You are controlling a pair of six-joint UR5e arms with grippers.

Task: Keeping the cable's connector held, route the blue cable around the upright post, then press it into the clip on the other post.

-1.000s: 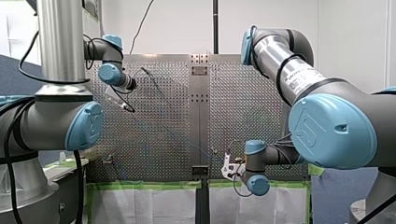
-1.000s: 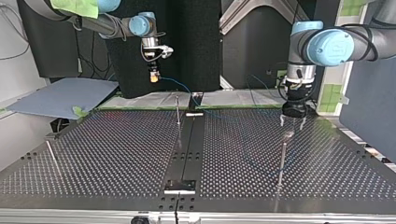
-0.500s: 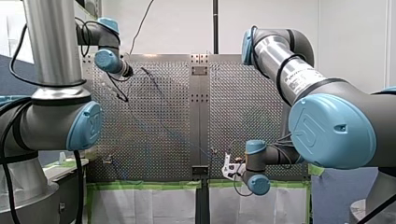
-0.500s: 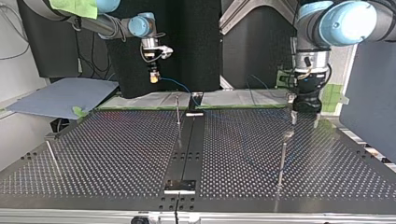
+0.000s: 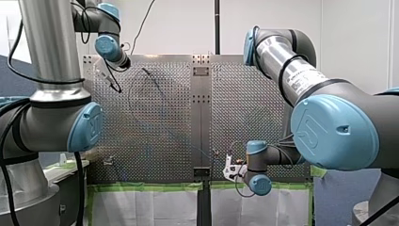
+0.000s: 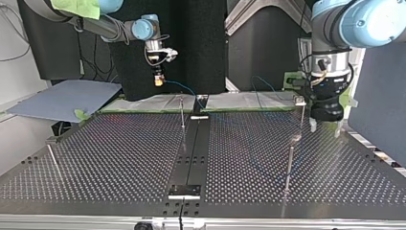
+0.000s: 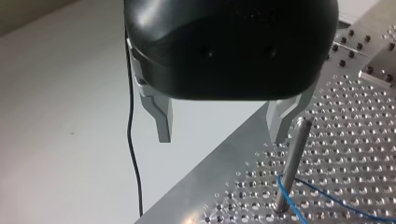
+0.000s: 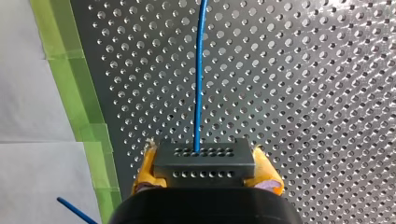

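The blue cable (image 8: 200,70) leaves the connector (image 8: 204,156) and runs out over the perforated table (image 8: 289,84). In the left wrist view it curves at the foot of an upright post (image 7: 290,168); whether it touches the post is unclear. The connector sits well apart from that post, clamped between the yellow pads (image 8: 145,167) of my right gripper (image 8: 204,164). My left gripper (image 7: 222,135) hangs released, with its metal fingers (image 7: 161,116) spread wide and one of them just beside the post's top.
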